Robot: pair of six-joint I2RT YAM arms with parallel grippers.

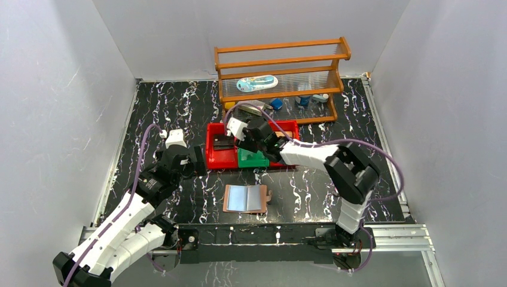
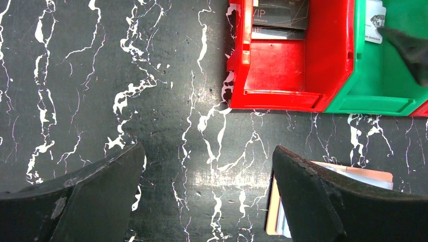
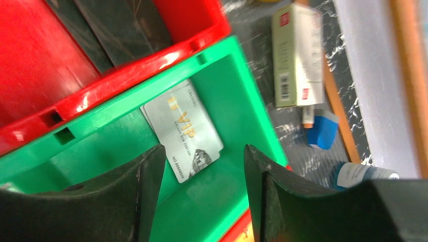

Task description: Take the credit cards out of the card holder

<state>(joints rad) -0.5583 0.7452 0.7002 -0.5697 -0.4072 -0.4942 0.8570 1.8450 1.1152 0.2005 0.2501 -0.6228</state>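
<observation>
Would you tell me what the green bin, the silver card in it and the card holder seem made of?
Green bin: moulded plastic, glossy, with highlights on its rim.
Silver VIP card: likely plastic, satin metallic face with gold print.
Card holder: pinkish-brown leather-like cover, shiny clear sleeves inside.

Glossy plastic red bin (image 2: 282,70), green bin (image 3: 237,101); silver card (image 3: 184,133) w/ sheen; wood rack (image 1: 281,51)

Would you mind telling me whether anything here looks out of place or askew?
Nothing looks spilled or damaged. The silver card lies skewed in the green bin, at an angle to its walls, and the card holder sits open on the table.
</observation>
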